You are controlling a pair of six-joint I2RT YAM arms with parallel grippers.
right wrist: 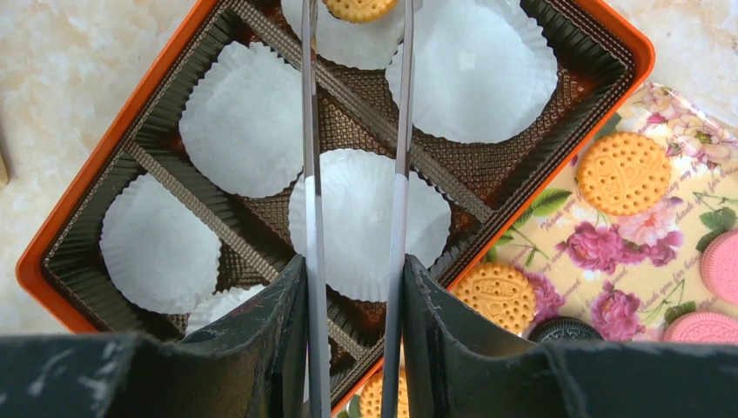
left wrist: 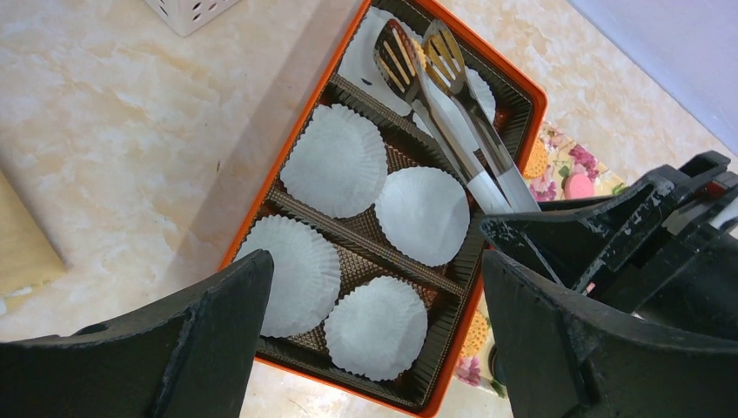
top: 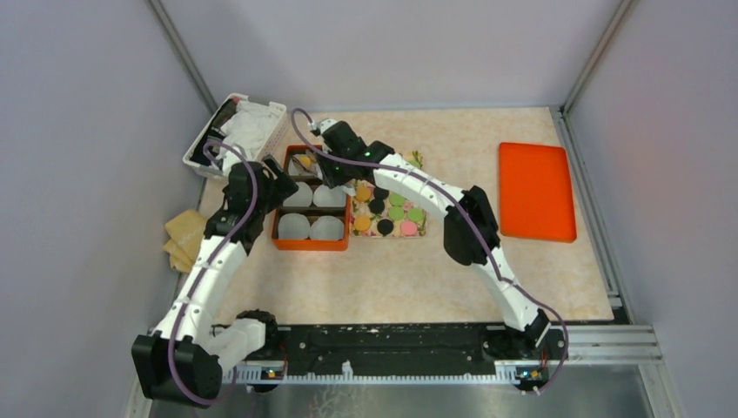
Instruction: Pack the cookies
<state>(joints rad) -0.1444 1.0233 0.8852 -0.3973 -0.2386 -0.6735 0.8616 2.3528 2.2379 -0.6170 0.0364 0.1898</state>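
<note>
1. At the far left, a folded tan cloth [top: 181, 237] lies at the edge of the worktop [top: 418, 279]. A white basket [top: 237, 131] stands in the back left corner.
2. The left tool [left wrist: 374, 261] hangs over the near left side of the orange box [top: 277, 228]. Its jaws are spread wide and hold nothing.
3. The orange box has a brown ribbed liner split into three compartments. Each compartment holds two white paper cups [right wrist: 357, 222], side by side.
4. Metal tongs [right wrist: 311, 131] reach slantwise over the box, with their slotted ends above the far compartment. One orange cookie [right wrist: 358, 7] sits between those ends, over a paper cup. Whether it rests in the cup cannot be told.
5. The right tool [right wrist: 352, 287] is pinching the tongs. One finger presses on each arm of the tongs, so the arms run almost parallel.
6. Touching the right side of the box lies a floral tray [top: 416, 159]. It carries the remaining cookies [top: 392, 213] in orange, black, green and pink, laid flat in rows. The right arm crosses above them.
7. Well apart, near the right edge of the worktop, lies a flat orange tray [top: 535, 192].
</note>
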